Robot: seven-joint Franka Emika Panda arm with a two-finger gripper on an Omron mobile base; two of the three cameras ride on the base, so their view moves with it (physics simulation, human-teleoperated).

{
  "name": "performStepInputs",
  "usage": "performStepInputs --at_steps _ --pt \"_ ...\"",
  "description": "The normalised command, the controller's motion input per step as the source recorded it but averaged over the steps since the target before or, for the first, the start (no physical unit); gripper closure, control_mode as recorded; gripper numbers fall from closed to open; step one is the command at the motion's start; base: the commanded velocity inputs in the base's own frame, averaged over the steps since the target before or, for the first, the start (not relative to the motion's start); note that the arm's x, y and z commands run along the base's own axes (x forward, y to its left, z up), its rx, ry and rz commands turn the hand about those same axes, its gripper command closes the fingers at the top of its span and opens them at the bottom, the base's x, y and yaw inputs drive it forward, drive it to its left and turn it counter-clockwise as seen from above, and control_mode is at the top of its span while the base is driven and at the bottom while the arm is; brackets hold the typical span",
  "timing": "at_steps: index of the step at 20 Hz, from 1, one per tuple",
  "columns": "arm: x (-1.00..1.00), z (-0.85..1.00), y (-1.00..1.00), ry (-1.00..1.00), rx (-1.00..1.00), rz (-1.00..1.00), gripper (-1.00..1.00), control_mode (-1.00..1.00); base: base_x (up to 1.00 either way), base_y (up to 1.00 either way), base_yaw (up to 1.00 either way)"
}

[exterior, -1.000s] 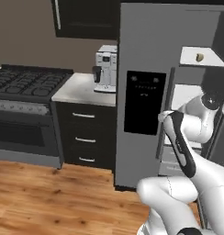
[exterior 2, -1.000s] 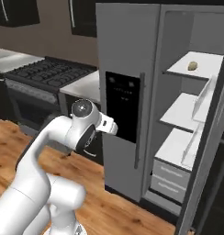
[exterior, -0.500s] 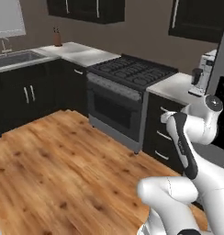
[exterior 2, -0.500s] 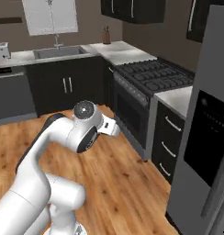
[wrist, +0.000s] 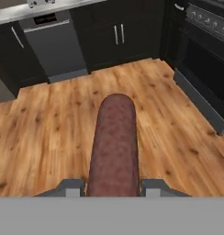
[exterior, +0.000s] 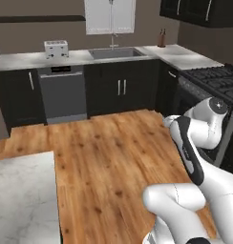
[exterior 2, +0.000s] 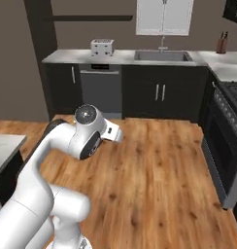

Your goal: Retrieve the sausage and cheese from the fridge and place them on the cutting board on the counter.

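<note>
Sausage in the end effector, carried over the kitchen floor

One sausage [wrist: 114,147] sits pinched near its end between the end effector [wrist: 113,187] fingers, pointing out over the wood floor [wrist: 40,133]. It looks firm, light and smooth-skinned, so a mid-length hold would likely steady it better. One marbled worktop [exterior: 23,200] corner shows at lower left.

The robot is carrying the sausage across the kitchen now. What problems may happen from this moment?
1. The sausage is held only at its near end, and most of it sticks out beyond the jaws over the wooden floor. It might slip or swing while the base turns.
2. Just a corner of the marbled counter is in view, with no cutting board visible, so the placing spot still has to be found.
</note>
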Motion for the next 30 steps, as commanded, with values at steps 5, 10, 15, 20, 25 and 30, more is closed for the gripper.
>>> performStepInputs --at_steps 5,10,15,20,25,30 --pt "0.0 0.0 0.0 0.0 0.0 0.0 1.0 1.0 0.67 0.03 0.37" --pt "0.0 0.0 0.0 0.0 0.0 0.0 1.0 1.0 0.53 0.0 0.57" --pt "0.0 0.0 0.0 0.0 0.0 0.0 1.0 1.0 0.33 -0.03 0.77" --pt "0.0 0.0 0.0 0.0 0.0 0.0 1.0 1.0 0.39 -0.05 0.75" --pt "0.0 0.0 0.0 0.0 0.0 0.0 1.0 1.0 0.47 -0.07 0.71" --pt "0.0 0.0 0.0 0.0 0.0 0.0 1.0 1.0 0.55 -0.1 0.58"
